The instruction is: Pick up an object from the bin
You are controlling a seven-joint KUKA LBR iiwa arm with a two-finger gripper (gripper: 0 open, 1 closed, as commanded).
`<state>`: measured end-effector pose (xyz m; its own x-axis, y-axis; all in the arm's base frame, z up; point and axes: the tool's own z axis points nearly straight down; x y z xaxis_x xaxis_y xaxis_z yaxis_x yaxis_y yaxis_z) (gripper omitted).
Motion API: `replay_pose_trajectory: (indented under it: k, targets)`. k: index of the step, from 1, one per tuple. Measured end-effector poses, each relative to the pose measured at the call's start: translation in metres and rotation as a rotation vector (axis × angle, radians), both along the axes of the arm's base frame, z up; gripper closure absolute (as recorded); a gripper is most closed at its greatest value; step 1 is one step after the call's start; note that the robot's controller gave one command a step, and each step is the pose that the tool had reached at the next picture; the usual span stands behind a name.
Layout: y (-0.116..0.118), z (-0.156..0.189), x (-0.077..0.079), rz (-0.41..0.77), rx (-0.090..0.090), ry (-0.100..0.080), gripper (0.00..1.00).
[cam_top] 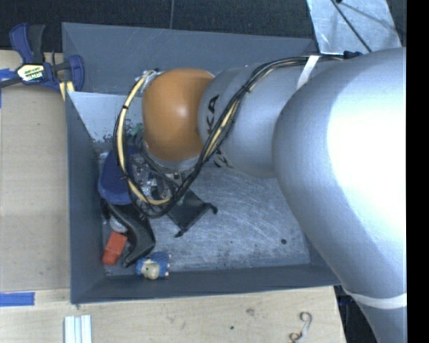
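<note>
My gripper (151, 179) is low over the left part of the bin, under the arm's wrist. Right beside it on the left lies a dark blue rounded thing (112, 181). Just below it a black curved piece (137, 233) stretches toward the bin's front left corner. A flat black angular piece (193, 214) lies on the bin floor slightly right of the gripper. What sits directly under the gripper is hidden.
An orange-red block (114, 249) and a small blue and yellow thing (153, 266) lie in the front left corner. The big arm covers the bin's right side and back. Bare grey floor shows at the front middle.
</note>
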<state>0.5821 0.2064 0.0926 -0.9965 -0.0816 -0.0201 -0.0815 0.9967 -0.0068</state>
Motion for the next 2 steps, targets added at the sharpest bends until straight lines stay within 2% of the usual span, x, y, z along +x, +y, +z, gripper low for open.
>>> replay_pose_trajectory:
  k: [1, 2]
  targets:
    - [0.007, 0.068, -0.024, 0.185, 0.005, 0.008, 1.0]
    - [0.009, 0.148, -0.021, 0.2, 0.006, 0.009, 1.0]
